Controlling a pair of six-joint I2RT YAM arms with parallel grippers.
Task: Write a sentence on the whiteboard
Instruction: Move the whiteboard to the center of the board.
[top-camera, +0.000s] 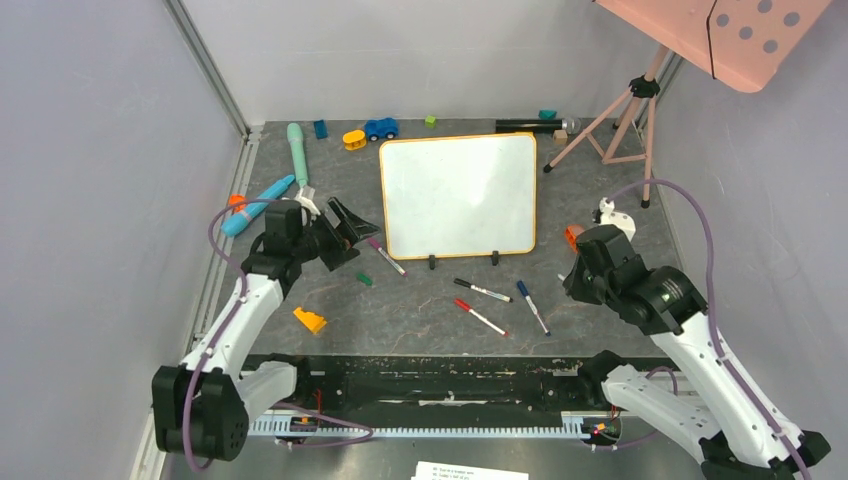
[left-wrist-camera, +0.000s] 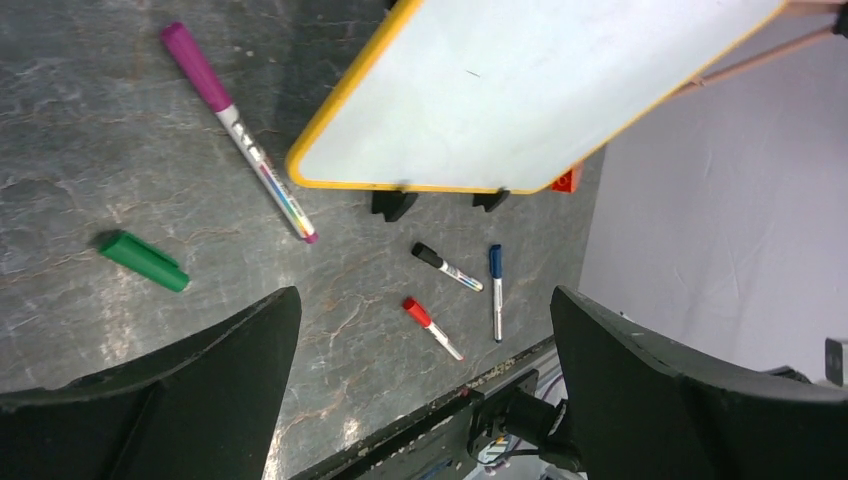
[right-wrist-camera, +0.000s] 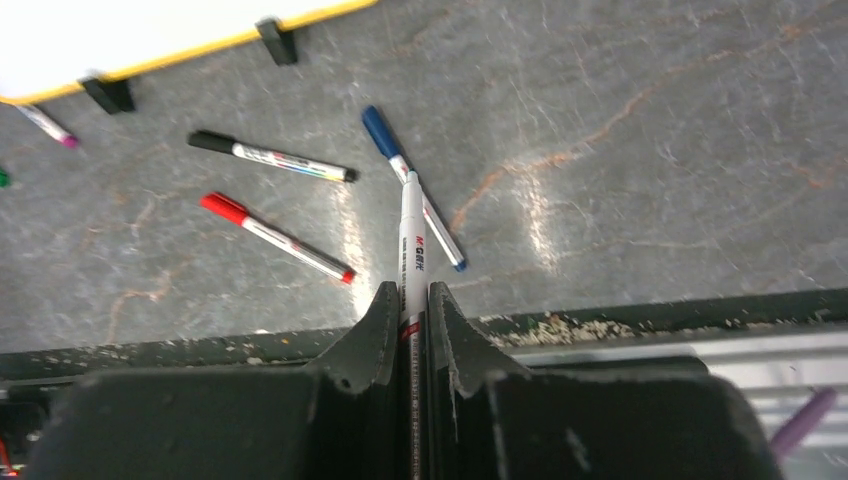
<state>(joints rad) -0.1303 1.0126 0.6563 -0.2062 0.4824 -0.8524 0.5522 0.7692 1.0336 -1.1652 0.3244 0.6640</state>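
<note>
1. Top view: the whiteboard (top-camera: 458, 195) stands tilted at mid-table. Its long axis runs 9 to 3 o'clock and its two clip feet (top-camera: 432, 262) are on the 6 o'clock edge. No writing shows on it. It is at about 10 o'clock from the right gripper (top-camera: 575, 272) and at 2 o'clock from the left gripper (top-camera: 348, 235). The left gripper is slightly nearer the board's edge, with its jaws spread wide and empty. This view does not show how the right jaws stand.

2. Left wrist view: the left gripper (left-wrist-camera: 425, 300) is wide open, with a red and a blue marker on the table between its fingers (left-wrist-camera: 200, 390). The whiteboard (left-wrist-camera: 520, 90) is at 12 to 1 o'clock, well apart. A purple marker (left-wrist-camera: 240, 130) lies at 10 o'clock and a green cap (left-wrist-camera: 145, 261) at 9 o'clock.

3. Right wrist view: the right gripper (right-wrist-camera: 412, 295) is closed narrowly on a white-barrelled marker (right-wrist-camera: 411, 230), whose axis runs 6 to 12 o'clock with the tip at the far end. A corner of the whiteboard (right-wrist-camera: 100, 25) is at 10 to 11 o'clock from that tip, beyond three loose markers (right-wrist-camera: 275, 157). I judge that the right arm must carry the tip up and left over the feet before it can start writing.
</note>
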